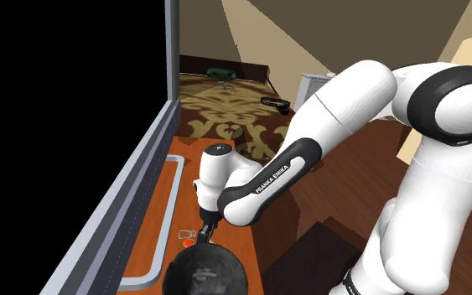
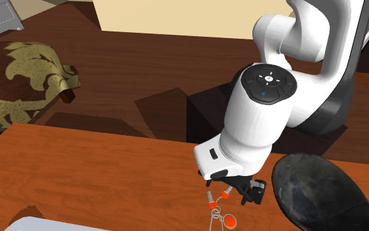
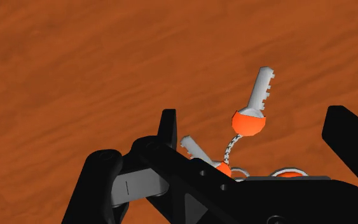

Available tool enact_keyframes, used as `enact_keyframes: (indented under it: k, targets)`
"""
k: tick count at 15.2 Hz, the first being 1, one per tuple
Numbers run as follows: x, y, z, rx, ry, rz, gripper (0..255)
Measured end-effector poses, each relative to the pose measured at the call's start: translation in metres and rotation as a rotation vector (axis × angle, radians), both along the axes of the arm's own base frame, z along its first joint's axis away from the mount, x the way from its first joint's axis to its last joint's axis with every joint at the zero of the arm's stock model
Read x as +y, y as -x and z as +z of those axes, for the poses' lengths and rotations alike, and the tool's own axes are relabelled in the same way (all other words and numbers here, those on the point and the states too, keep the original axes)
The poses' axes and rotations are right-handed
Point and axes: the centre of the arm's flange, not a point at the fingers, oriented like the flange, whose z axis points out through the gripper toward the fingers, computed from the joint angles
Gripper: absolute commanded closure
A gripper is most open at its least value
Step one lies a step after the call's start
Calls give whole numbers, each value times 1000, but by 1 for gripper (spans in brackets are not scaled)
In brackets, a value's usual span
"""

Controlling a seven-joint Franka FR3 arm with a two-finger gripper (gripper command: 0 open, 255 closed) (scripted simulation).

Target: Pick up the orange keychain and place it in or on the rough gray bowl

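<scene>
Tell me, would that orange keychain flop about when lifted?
Probably floppy: the orange keychain has separate keys joined by a thin cord and rings, so they would likely dangle. Lying flat on the wooden table, it seems unlikely to roll.

Setting: a room in a house, simulator-rendered. Evidence:
- dark wooden floor [image 2: 150, 65]
- a brown bedspread [image 1: 225, 113] with a pale ornate floral pattern lies on a bed
- plain beige walls [image 2: 176, 16]
- a white cabinet [image 1: 309, 84] stands just past the bed
- work surface is a reddish wood-grain tabletop [image 2: 97, 170]
- black area [image 1: 66, 100] beyond a grey frame [image 1: 133, 193] at the shoulder view's left
</scene>
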Motion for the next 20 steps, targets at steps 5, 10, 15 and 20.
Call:
enact_keyframes:
  k: [5,10,15,20]
  targets:
    - [1,1,-3,1,0,1,0]
    - [2,1,-1,-4,-2,4,255]
    - [2,0,2,-9,-4,4,255]
    - [2,1,9,-2,-1,3,255]
